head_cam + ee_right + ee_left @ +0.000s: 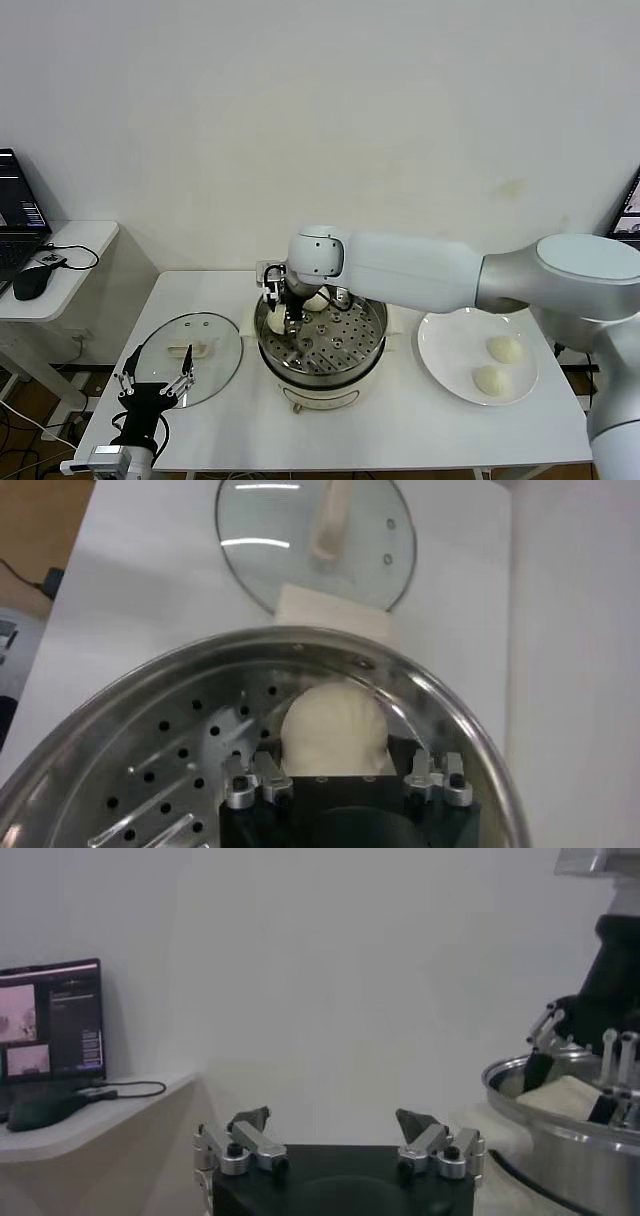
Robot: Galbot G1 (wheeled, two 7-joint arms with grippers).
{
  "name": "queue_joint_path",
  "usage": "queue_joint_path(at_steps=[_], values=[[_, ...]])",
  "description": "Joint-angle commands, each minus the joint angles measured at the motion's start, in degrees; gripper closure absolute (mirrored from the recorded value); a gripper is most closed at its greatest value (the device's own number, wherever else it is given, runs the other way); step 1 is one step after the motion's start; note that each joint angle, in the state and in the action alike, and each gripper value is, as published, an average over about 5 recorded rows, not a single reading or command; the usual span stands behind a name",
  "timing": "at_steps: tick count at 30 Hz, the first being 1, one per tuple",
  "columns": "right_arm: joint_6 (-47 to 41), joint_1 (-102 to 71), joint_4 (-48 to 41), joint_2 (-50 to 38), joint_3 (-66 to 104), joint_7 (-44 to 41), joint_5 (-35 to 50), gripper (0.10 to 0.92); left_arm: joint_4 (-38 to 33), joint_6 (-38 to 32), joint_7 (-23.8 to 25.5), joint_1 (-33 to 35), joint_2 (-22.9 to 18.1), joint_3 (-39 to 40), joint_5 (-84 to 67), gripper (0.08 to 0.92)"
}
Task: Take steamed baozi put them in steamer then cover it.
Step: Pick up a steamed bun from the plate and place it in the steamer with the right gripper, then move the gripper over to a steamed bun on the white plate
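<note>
The right tool (pixel 283 308) sat low inside the steamer (pixel 372 345) at its left wall, its jaws spread either side of a baozi (pixel 333 728) resting on the perforated tray; whether they still pinched it I could not tell. If the tool lifted while the dough clung to a pad, the bun could be dragged up or tipped against the wall (soft dough sticks). A second bun (pixel 317 300) lay at the back of the tray, and two more (pixel 504 348) waited on the plate (pixel 440 352): four in all, one steamer, one glass lid (pixel 215 345). The left tool (pixel 153 381) hovered fully open, empty, over the desk (pixel 400 430) by the lid.
</note>
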Motion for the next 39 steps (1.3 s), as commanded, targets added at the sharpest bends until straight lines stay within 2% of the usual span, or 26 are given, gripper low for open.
queue_joint_path(at_steps=[1,7,14,19,23,28,33,39], values=[[-0.5,0.97,2.25,-1.07,-0.26,-1.22,-0.11,0.336,-0.11,0.03,-0.04,0.0,-0.09,0.27,0.12,0.177],[-0.13,8.74,9.11,-10.12,-0.06,-7.3,-0.97,0.217,-0.48,0.11,-0.05,0.04,-0.13,0.43,0.2,0.177],[7.97,18.98,17.98,-27.55,-2.31,-18.96,-7.81,0.203,-0.77,0.27,-0.01,-0.29,0.34,0.66,0.2,0.177],[15.88,19.43,22.88,-42.45,-2.77,-24.98,-15.23,0.203,-0.48,0.27,0.02,-0.35,0.84,1.15,0.26,0.177],[20.68,14.5,24.06,-51.65,-1.43,-27.74,-23.18,0.203,-0.16,0.21,0.03,-0.12,1.48,1.63,0.53,0.177],[24.9,2.11,23.01,-58.89,6.18,-29.0,-31.53,0.202,0.22,0.22,0.02,-0.18,1.69,1.74,0.96,0.177],[26.38,-15.57,21.92,-63.17,20.47,-28.8,-36.15,0.203,0.91,0.25,-0.01,-0.27,1.82,1.8,1.43,0.177],[26.62,-36.46,20.74,-64.01,36.32,-26.34,-39.87,0.202,0.94,0.33,-0.02,-0.2,1.8,1.98,2.02,0.177]])
